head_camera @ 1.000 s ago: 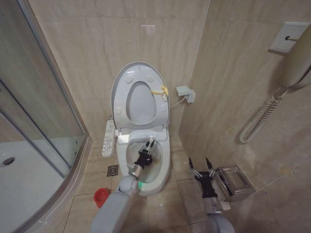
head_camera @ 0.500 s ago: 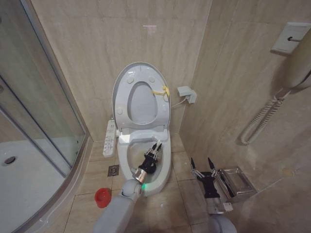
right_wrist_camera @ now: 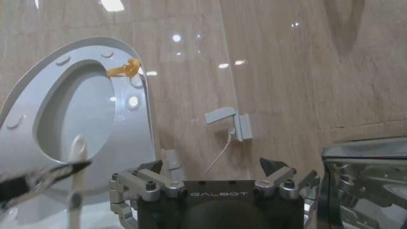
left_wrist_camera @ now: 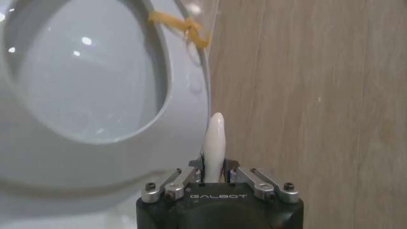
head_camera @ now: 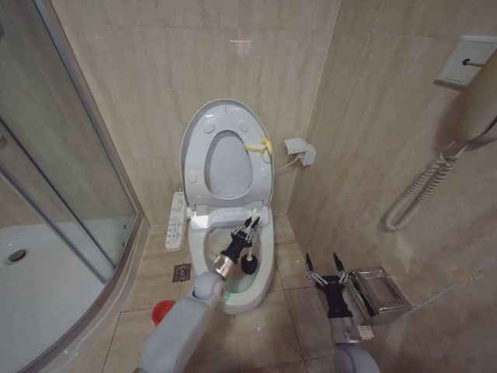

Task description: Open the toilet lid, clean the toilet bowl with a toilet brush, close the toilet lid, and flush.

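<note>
The toilet brush (head_camera: 250,263) was held clamped in the left gripper (head_camera: 248,228) inside the toilet bowl (head_camera: 264,268), lid (head_camera: 189,148) raised; the right gripper (head_camera: 322,268) was kept spread beside.

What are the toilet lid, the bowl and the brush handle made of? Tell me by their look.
Toilet lid: likely glossy white plastic; thin shell with moulded round bumpers and sharp light glints.
Bowl: looks like glazed white ceramic; thick, smooth, shiny rim.
Brush handle: probably smooth white plastic; a slim stick with a rounded tip, held in the left gripper.
</note>
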